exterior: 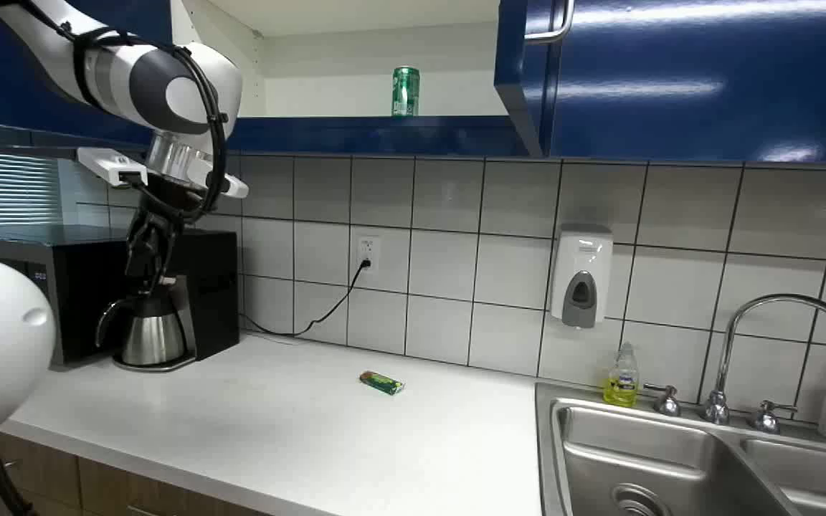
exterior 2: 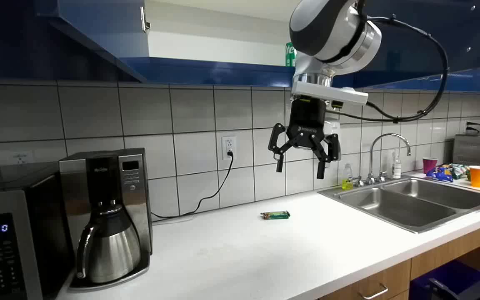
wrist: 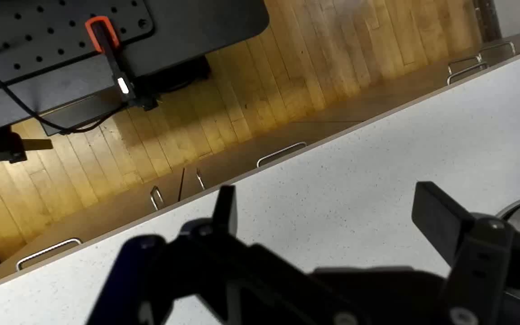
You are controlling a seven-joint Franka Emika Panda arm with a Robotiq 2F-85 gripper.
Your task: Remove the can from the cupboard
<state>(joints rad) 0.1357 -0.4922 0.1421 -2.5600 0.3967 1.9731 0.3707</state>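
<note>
Green and upright, the drink can (exterior: 405, 92) stands inside the blue wall cupboard (exterior: 355, 135) at the top centre of the frame in an exterior view. Right of centre in an exterior view, the Robotiq gripper (exterior 2: 300, 167) points down with its jaws spread wide, above the white countertop (exterior 2: 223, 254) where a green-wrapped bar (exterior 2: 275, 215) lies; a steel carafe (exterior 2: 115, 250) sits in the coffee maker (exterior 2: 132, 179) at lower left.

arm (exterior: 140, 79) bent, pincer (exterior 2: 300, 167) pointing down, spread wide
</note>
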